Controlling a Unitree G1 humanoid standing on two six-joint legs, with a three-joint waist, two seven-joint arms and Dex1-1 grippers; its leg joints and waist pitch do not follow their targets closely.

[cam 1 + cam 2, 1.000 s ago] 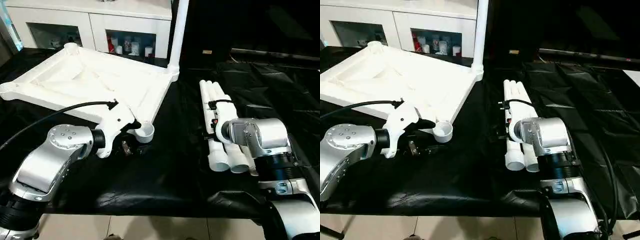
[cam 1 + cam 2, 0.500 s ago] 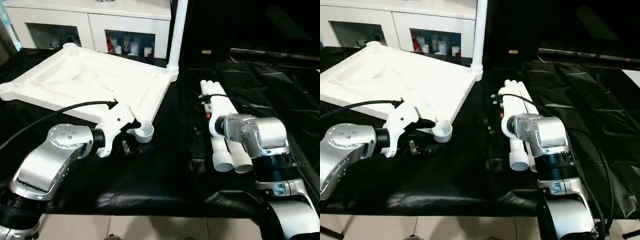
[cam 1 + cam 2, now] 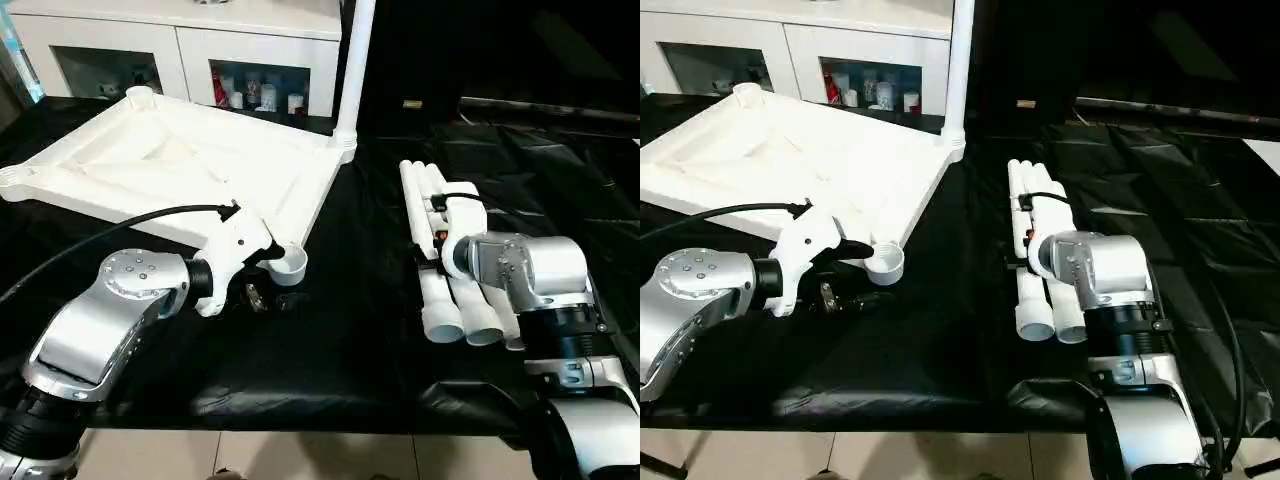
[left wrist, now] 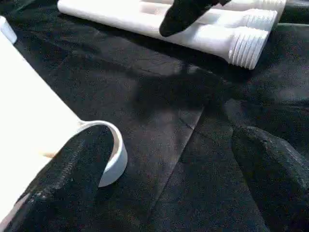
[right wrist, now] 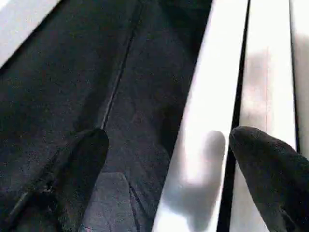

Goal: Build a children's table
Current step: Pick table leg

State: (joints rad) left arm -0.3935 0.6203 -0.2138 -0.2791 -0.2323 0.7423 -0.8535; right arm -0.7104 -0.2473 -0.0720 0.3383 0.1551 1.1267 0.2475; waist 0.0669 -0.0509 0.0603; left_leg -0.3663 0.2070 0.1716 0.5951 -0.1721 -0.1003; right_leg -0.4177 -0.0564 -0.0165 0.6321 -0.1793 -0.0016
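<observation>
While the left gripper (image 4: 164,159) sits spread, unmoved, at the near corner socket (image 3: 289,264) of the white ribbed plastic tabletop (image 3: 180,165), the right gripper (image 5: 169,159), jaws wide and empty, has swung back over the loose white tubular legs (image 3: 440,250) after drifting inward. Still aligning, no grasp. Count: one top, one leg fitted upright (image 3: 355,60) at the far corner, probably three loose.

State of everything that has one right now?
Tabletop: upside down, ribbed underside up.
Mounted leg: upright in far corner socket.
Loose legs: three, lying side by side on the black sheet.
Near socket: empty.
Left end effector: open, beside near socket.
Right end effector: open, over loose legs.
</observation>
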